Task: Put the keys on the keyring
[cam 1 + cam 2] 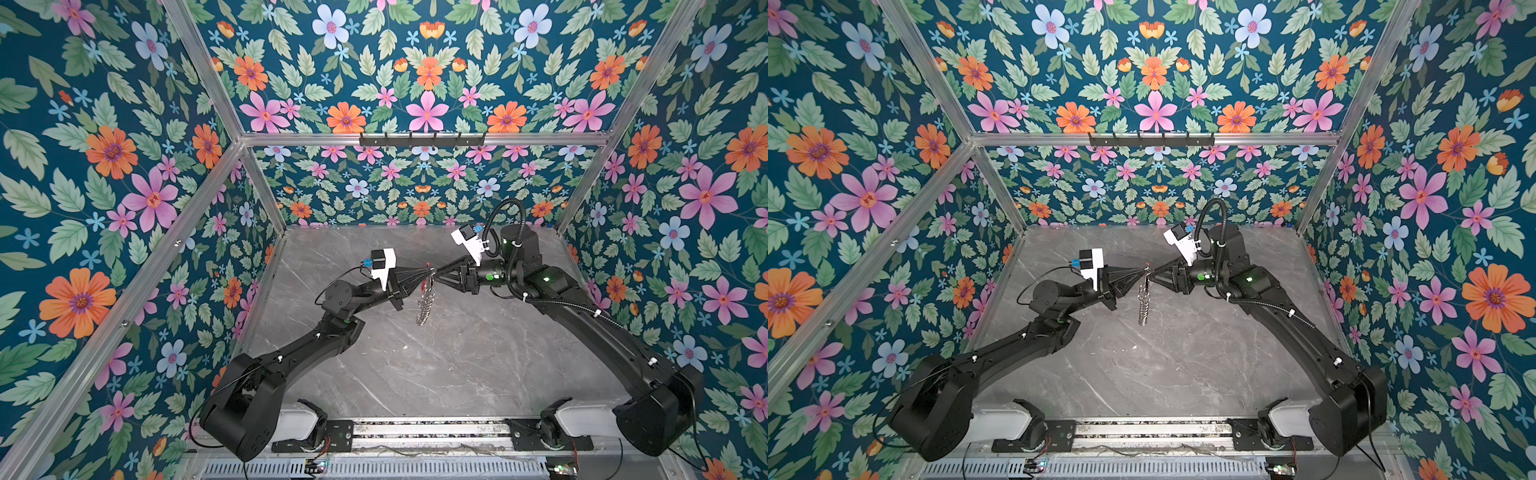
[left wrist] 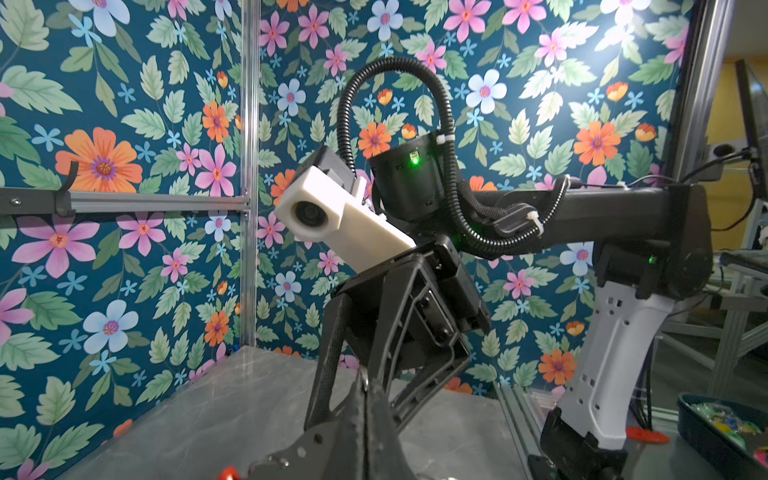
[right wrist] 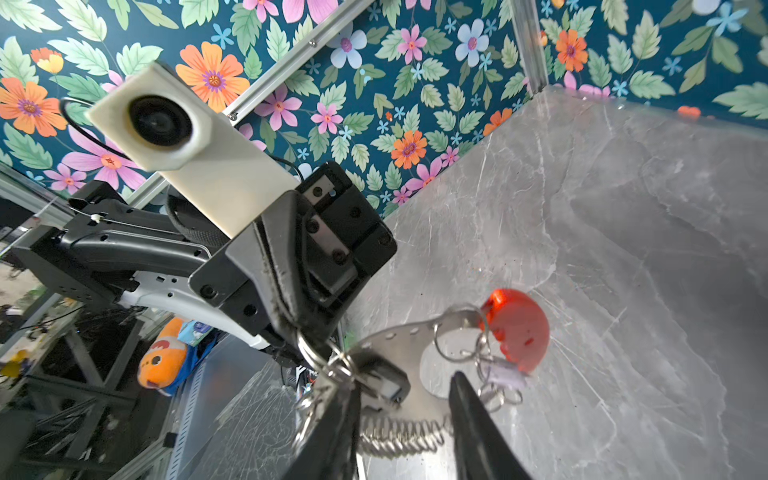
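Note:
In both top views the keyring [image 1: 424, 301] [image 1: 1143, 305] hangs over the middle of the table, its string of small silver rings dangling down. My left gripper [image 1: 429, 275] [image 2: 365, 388] is shut on the hoop's thin metal edge. The right wrist view shows the keyring [image 3: 415, 330] with its red section [image 3: 517, 328]. A black key [image 3: 384, 380] hangs close to the left fingertips. A pale lilac key [image 3: 505, 376] hangs beside the red part. My right gripper [image 1: 437, 272] [image 3: 405, 384] faces the left one tip to tip, open, its fingers [image 3: 473, 428] either side of the hoop and holding nothing.
The grey marble table [image 1: 415, 374] lies below. A black hook rail [image 1: 422, 139] runs along the back wall's aluminium bar. Floral walls close in the left, back and right. Outside the frame, the left wrist view shows a dark bin [image 2: 723, 430] of coloured items.

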Motion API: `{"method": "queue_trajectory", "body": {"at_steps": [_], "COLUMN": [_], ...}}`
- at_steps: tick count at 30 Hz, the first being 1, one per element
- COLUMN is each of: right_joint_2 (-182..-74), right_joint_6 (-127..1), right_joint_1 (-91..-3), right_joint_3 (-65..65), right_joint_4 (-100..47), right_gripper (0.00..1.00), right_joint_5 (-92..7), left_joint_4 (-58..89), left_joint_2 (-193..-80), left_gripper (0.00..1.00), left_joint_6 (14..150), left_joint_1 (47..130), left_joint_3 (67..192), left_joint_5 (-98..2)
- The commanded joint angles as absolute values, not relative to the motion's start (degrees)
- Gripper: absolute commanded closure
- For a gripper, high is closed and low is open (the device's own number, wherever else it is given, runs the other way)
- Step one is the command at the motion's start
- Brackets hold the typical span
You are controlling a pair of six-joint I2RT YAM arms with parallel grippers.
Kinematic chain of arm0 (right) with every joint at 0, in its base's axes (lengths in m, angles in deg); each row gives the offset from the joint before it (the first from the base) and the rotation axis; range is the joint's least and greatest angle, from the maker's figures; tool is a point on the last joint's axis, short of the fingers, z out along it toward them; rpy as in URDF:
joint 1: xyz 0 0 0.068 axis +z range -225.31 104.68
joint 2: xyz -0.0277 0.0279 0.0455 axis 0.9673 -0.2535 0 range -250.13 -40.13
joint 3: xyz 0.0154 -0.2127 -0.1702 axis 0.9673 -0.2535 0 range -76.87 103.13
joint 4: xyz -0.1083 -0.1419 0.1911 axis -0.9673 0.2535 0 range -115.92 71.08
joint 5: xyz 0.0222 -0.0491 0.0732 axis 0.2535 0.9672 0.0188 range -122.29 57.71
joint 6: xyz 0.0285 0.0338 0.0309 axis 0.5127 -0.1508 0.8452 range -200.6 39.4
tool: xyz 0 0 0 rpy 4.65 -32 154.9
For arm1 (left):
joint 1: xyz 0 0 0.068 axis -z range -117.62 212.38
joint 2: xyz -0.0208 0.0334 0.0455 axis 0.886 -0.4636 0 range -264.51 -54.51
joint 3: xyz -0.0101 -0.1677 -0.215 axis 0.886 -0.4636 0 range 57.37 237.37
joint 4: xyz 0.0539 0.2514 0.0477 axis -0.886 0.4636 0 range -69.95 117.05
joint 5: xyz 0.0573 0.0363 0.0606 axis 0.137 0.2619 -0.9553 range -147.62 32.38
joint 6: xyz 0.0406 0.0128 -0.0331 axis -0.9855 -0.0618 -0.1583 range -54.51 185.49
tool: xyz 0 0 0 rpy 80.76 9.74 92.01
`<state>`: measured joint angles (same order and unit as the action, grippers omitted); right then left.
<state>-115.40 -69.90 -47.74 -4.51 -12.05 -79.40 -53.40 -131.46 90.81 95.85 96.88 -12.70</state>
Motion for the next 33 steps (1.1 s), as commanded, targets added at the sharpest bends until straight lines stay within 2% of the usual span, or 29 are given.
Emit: {"method": "queue_trajectory", "body": {"at_steps": [1,6,14,19,26,33], "right_joint_2": [-112.6,-108.4,-109.9,-111.1,-111.4,-111.3], "right_joint_6": [-71.9,-73.5,-68.8,-67.3,-67.4,-67.4], "right_joint_1": [-48.1,-48.3,-48.2,-47.6,-47.0,-46.9], "right_joint_3": [-5.3,-6.1,-5.7,-5.6,-5.9,-5.9], "right_joint_4": [-12.6,-12.9,-20.1,-21.6,-22.0,-22.3], "right_gripper": [0.61,0.59,0.62,0.72,0.78,1.00], "right_joint_5": [-73.8,-68.9,-78.1,-80.5,-81.1,-80.9], "left_joint_4": [-64.4,-64.3,-65.8,-66.9,-68.1,-68.4], "left_joint_2": [-132.2,-132.6,-134.6,-135.4,-136.0,-136.1], "left_gripper": [1.00,1.00,1.00,1.00,1.00,1.00], "left_joint_6": [95.8,97.8,100.7,101.7,102.6,102.8], "left_joint_1": [96.4,97.2,98.2,98.4,98.5,98.5], "left_joint_3": [96.9,96.5,97.1,97.8,98.4,98.5], "left_joint_5": [-15.4,-16.7,-16.7,-16.5,-16.3,-16.4]}}
